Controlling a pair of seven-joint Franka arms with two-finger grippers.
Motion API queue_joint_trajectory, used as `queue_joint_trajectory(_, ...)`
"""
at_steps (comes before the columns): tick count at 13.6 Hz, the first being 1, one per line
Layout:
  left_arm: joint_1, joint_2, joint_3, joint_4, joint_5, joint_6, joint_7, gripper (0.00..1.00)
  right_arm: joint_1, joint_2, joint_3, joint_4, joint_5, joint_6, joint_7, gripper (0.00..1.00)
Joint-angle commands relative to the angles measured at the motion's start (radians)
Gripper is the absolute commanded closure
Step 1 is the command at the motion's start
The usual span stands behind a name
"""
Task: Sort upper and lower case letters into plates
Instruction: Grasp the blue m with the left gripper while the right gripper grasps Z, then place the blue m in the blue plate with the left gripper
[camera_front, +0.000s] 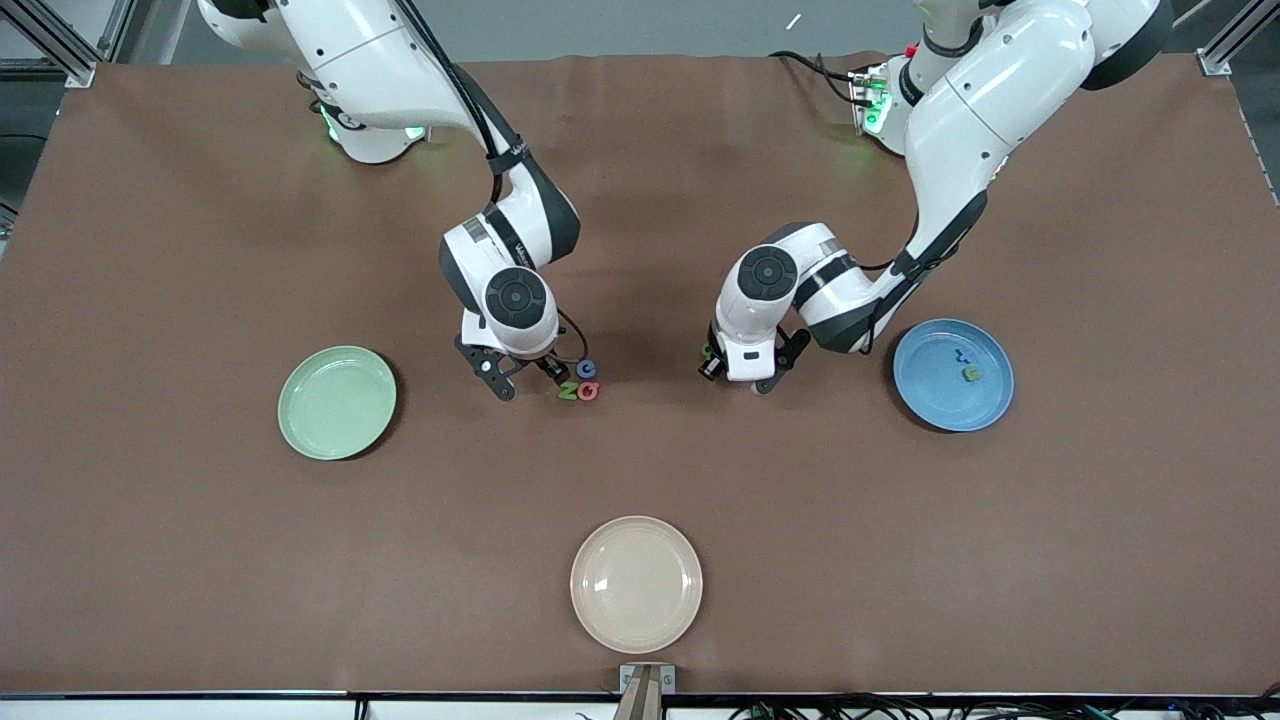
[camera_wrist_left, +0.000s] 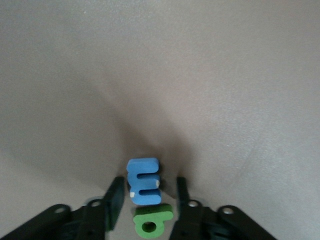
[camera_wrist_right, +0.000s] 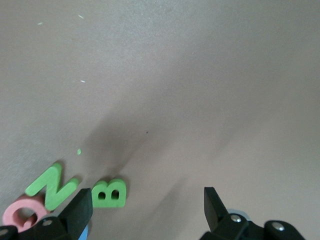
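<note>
My left gripper (camera_front: 738, 378) is low over the table between the two arms. In the left wrist view the left gripper (camera_wrist_left: 150, 182) is open, its fingers (camera_wrist_left: 116, 199) narrowly flanking a blue letter (camera_wrist_left: 144, 181) and a green letter (camera_wrist_left: 153, 221) with small gaps. My right gripper (camera_front: 512, 374) hangs open beside a blue G (camera_front: 586, 369), green Z (camera_front: 569, 391) and pink Q (camera_front: 589, 391). The right gripper (camera_wrist_right: 147, 192) has a green B (camera_wrist_right: 109, 194) by one finger, with the Z (camera_wrist_right: 52, 186) and Q (camera_wrist_right: 22, 215) outside it. The blue plate (camera_front: 935, 405) holds two small letters (camera_front: 966, 368). The pale green plate (camera_front: 337, 402) holds nothing.
A cream-white plate (camera_front: 636, 584) sits near the table's front edge, nearer to the camera than both grippers. The green plate lies toward the right arm's end and the blue plate toward the left arm's end. Brown tabletop (camera_front: 640, 470) lies between the plates.
</note>
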Motion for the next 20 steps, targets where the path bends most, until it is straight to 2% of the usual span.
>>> queue_joint_trajectory(1, -0.024, 0.013, 0.025, 0.014, 0.024, 0.004, -0.017, 0.81, 0.012, 0.044, 0.002, 0.016, -0.015, -0.006, -0.004, 0.02)
queue_joint_trajectory(3, -0.02, 0.006, 0.025, 0.014, 0.025, 0.004, -0.016, 0.88, 0.024, 0.072, 0.002, 0.016, -0.027, 0.015, 0.001, 0.02)
queue_joint_trajectory(8, 0.026, -0.053, 0.024, 0.015, 0.041, -0.028, -0.002, 0.92, 0.021, 0.102, 0.002, 0.042, -0.027, 0.056, 0.006, 0.02)
queue_joint_trajectory(10, 0.035, -0.095, 0.021, 0.015, 0.036, -0.071, 0.051, 0.92, 0.021, 0.124, 0.002, 0.075, -0.026, 0.056, 0.007, 0.02)
queue_joint_trajectory(13, 0.106, -0.14, -0.011, -0.005, 0.027, -0.115, 0.175, 0.92, 0.015, 0.142, 0.002, 0.121, -0.026, 0.053, 0.001, 0.02)
queue_joint_trajectory(15, 0.217, -0.149, -0.095, -0.032, 0.027, -0.167, 0.298, 0.92, 0.009, 0.142, 0.002, 0.14, -0.026, 0.05, -0.002, 0.02)
queue_joint_trajectory(17, 0.378, -0.151, -0.225, -0.069, 0.027, -0.221, 0.404, 0.92, 0.006, 0.142, 0.002, 0.16, -0.027, 0.052, -0.008, 0.02)
queue_joint_trajectory(20, 0.604, -0.185, -0.385, -0.139, 0.03, -0.308, 0.606, 0.92, -0.017, 0.139, 0.002, 0.207, -0.023, 0.044, -0.034, 0.02)
